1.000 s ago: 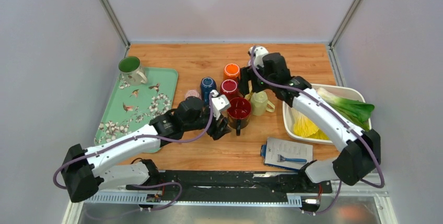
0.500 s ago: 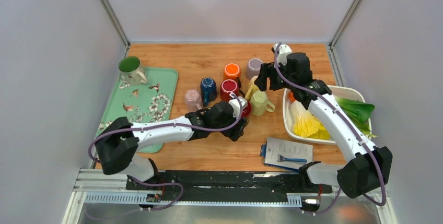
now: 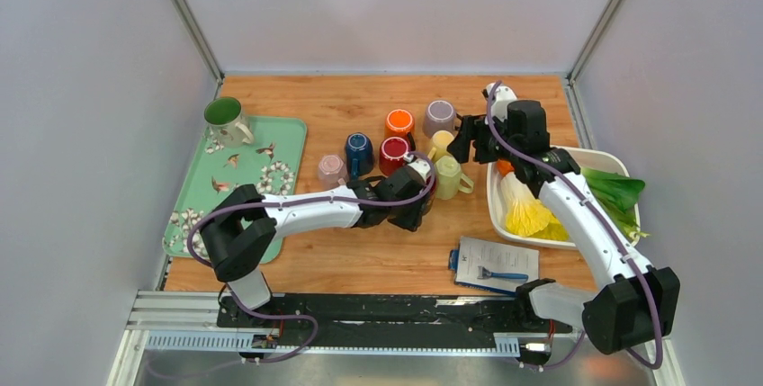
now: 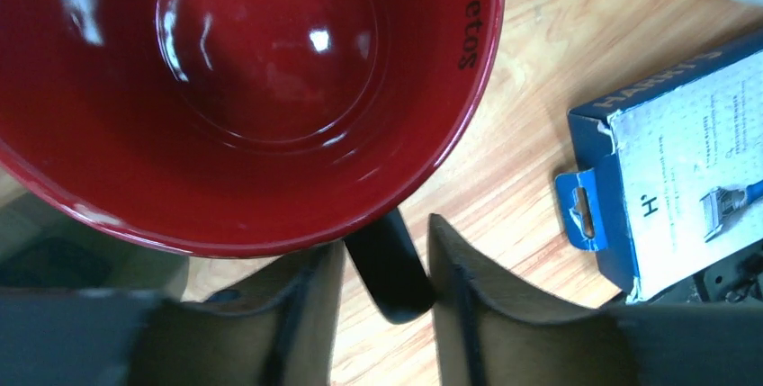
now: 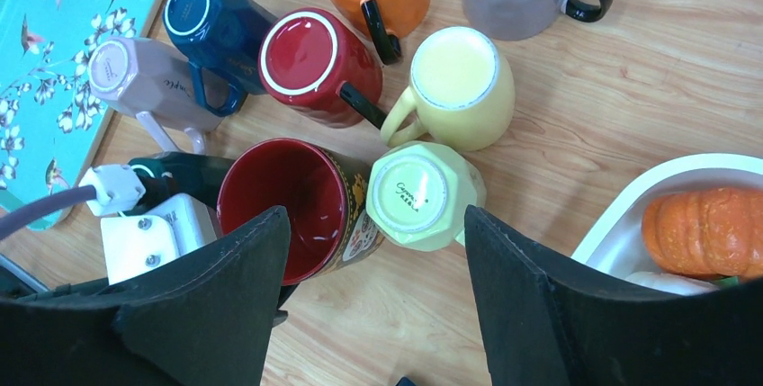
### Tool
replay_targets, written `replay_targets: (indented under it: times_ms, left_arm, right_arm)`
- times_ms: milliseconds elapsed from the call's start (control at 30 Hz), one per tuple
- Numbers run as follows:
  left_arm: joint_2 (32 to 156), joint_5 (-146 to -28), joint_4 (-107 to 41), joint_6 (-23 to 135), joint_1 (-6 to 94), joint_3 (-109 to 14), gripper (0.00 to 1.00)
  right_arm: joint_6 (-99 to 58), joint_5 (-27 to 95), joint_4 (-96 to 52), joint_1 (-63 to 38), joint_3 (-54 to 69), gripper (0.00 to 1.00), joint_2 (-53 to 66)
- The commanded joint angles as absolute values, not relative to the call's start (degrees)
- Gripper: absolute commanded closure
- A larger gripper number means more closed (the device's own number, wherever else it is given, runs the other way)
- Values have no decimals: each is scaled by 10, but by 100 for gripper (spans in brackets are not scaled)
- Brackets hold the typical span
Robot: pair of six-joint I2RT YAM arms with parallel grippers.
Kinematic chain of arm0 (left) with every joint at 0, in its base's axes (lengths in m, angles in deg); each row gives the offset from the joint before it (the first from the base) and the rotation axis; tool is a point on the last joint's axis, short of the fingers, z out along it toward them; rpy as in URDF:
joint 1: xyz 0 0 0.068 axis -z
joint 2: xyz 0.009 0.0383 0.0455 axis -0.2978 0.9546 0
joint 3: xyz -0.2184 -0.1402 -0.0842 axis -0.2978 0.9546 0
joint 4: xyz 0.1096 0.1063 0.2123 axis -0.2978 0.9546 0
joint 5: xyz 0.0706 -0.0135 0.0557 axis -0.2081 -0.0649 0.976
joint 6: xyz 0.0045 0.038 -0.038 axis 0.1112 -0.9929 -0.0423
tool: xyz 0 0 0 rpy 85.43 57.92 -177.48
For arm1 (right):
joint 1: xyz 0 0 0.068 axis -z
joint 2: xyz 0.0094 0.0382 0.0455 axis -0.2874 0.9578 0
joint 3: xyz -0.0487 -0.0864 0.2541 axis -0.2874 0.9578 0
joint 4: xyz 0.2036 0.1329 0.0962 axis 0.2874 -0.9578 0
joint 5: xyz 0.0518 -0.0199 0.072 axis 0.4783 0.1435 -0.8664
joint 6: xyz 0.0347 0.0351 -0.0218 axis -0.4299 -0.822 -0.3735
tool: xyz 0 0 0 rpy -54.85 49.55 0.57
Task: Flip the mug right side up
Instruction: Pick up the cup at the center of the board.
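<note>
Two fingers (image 4: 301, 314) of the left hand (image 4: 385, 255) close on either side of the black handle (image 4: 389, 271) of the red mug (image 4: 261, 62), not yet gripping it. This mug sits mouth up at the near edge of a cluster of mugs on the tabletop (image 5: 576, 89), just beside an upside-down green mug (image 5: 418, 195). Right hand (image 5: 376, 215) hangs above the cluster, fingers spread wide, holding nothing. Near the red mug lies a razor box (image 4: 684, 179).
</note>
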State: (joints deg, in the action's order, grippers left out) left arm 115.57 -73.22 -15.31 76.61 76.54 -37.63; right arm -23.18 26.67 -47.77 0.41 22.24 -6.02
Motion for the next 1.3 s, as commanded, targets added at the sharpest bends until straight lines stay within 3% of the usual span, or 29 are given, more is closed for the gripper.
replay_targets:
  times_ms: [0,200,400,567,1000,1133,1267]
  left_arm:
    - [1157,-718,-96,789,753,-396,59]
    - [1115,-722,-70,745,749,-408,73]
    - [1051,-738,-66,651,749,-418,99]
    - [982,-742,-46,585,740,-428,100]
    - [870,-896,-97,418,663,-531,100]
    - [851,-845,-112,417,608,-535,100]
    - [836,-710,-130,419,534,-529,100]
  right_arm:
    - [-249,252,-441,12,230,26,-75]
    - [-240,253,-441,16,223,26,-69]
    - [-221,268,-436,18,204,26,-53]
    - [-200,281,-438,23,180,26,-44]
    - [-142,349,-504,38,81,22,-10]
    - [-109,359,-502,38,72,21,-1]
    - [-106,349,-499,38,67,21,6]
